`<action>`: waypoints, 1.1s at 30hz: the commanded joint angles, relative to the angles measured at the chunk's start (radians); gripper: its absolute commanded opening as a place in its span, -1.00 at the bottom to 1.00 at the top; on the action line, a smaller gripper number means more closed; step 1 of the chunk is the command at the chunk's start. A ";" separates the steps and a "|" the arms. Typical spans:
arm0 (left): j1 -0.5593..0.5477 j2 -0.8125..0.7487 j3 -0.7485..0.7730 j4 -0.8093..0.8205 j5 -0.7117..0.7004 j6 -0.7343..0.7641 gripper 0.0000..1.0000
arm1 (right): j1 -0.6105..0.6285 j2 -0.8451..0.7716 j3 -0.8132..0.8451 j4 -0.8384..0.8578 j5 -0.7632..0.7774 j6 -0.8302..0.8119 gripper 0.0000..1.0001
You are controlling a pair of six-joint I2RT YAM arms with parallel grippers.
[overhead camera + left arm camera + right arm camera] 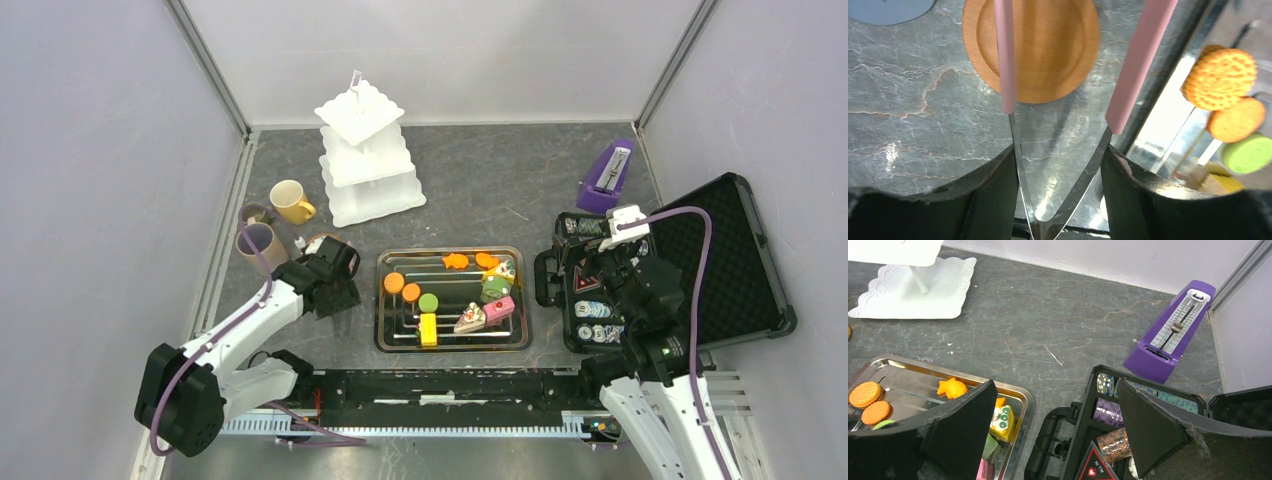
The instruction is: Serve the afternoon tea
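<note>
The white three-tier stand (365, 155) stands at the back. The yellow mug (290, 202), beige-lilac mug (262, 245) and small green mug (254, 213) sit to its left. A steel tray (520, 340) holds orange biscuits (394, 283), a green biscuit (428, 302) and toy cakes (498, 309). My left gripper (330, 282) is left of the tray, closing on metal tongs (1020, 165) with pink tips. The tips hang spread over a round orange wooden disc (1048, 45). The biscuits (1220, 77) lie to the tongs' right. My right gripper (625, 250) is open and empty above the poker case's left edge.
An open black case (700, 260) with poker chips (1110, 410) lies right of the tray. A purple metronome (607, 177) stands behind it. Grey walls close the table on three sides. A blue round thing (888, 7) lies beyond the orange disc.
</note>
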 commanded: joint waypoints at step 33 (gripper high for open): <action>-0.315 0.379 0.672 -0.390 0.610 0.653 0.12 | -0.004 0.015 -0.065 0.061 -0.095 0.086 0.96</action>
